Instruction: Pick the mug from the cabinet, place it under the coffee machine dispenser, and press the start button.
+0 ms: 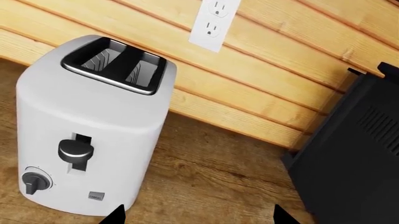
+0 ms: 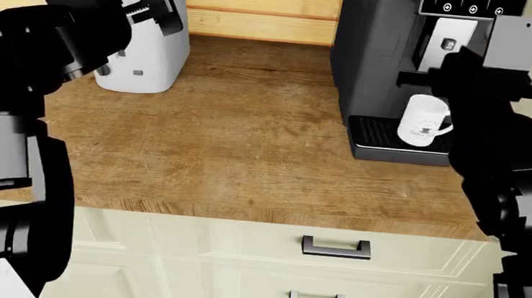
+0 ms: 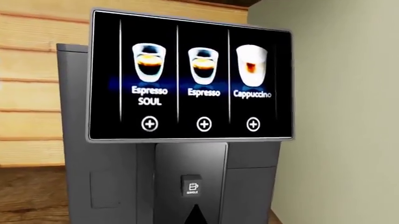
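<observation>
1. The mug (image 2: 424,120) stands upright on the black drip tray (image 2: 373,135) at the right of the head view, under the coffee machine dispenser (image 2: 446,44).
2. The worktop (image 2: 237,146) fills the middle.
3. The coffee machine (image 3: 124,177) shows its drink screen (image 3: 187,79).
4. The white toaster (image 1: 87,121) sits upper left.
5. The left hand (image 2: 153,5) is spread wide near the toaster.
6. The right hand (image 2: 520,52): whether it is spread or closed cannot be told.

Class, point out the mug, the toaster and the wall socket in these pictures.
mug (image 2: 424,119): head view, white side wall.
toaster (image 1: 93,116): left wrist view, front face above the lever.
wall socket (image 1: 214,21): left wrist view, middle of the white plate.
</observation>
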Robot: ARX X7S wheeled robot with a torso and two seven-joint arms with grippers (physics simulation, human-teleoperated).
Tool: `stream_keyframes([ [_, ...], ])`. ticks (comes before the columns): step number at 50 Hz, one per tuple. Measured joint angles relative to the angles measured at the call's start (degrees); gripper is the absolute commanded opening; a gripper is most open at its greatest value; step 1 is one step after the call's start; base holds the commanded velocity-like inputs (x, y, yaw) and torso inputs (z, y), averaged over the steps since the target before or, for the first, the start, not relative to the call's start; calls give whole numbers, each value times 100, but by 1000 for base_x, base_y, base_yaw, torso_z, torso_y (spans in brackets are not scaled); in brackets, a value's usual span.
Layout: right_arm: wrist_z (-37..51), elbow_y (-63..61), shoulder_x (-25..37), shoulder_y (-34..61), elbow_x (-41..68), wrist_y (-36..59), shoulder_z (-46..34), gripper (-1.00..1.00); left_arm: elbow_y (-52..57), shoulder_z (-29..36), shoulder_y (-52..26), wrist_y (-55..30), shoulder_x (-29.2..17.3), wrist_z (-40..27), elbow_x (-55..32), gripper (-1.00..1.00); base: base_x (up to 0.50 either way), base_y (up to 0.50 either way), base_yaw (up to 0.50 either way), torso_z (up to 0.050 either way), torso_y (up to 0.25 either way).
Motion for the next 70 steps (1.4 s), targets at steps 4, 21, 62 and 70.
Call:
stream_keyframes([
  [4,-40,116,-42,70,-32,-74,-18,-100,-16,9,-1,12,-2,0,-5,100,0,0,0,0,0],
  [21,-144,517,-158,236,-131,-323,-57,-100,-115,47,-14,85,-19,9,-21,100,0,0,0,0,0],
  [62,-401,2044,-538,740,-431,-1020,-174,-100,-385,138,-41,294,-44,39,-48,100,0,0,0,0,0],
  [70,-423,2234,-582,805,-452,-1077,-179,-100,-410,144,-57,308,-54,32,-60,100,0,0,0,0,0],
])
